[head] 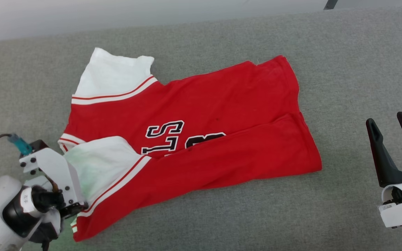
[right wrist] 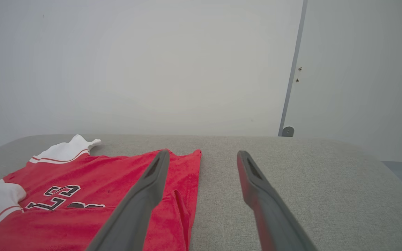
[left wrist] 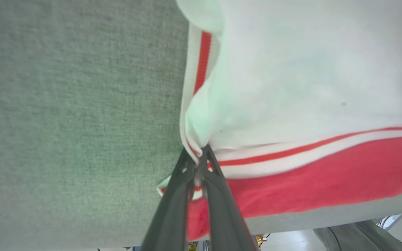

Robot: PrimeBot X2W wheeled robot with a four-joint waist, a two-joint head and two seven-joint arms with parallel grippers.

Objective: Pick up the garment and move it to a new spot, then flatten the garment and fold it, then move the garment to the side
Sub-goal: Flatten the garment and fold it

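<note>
Two claws flank the job, and only one is busy. On the left, the left claw (left wrist: 198, 157) has its dark fingers pinched almost together on the garment (head: 222, 115). It grips the striped trim at the edge of the near white sleeve, and the cloth bunches into a small pleat right at the tips. A grip on the trim makes sense to me: it looks like a firmer, doubled edge, so a pull there should carry the sleeve rather than stretch thin cloth.

The garment itself lies spread on the grey cloth-covered counter (head: 344, 69), sleeves toward the left and hem toward the right. Its near long side is turned over onto the body and hides the lower part of the black-and-white lettering. That looks like a lengthwise fold under way, and the held sleeve would be the next part to lay inward, though that is my guess.

Off to the right, the right claw (head: 386, 117) hangs with its fingers spread wide, holding nothing, well apart from the hem. It is likely parked clear so it does not drag the cloth.
</note>
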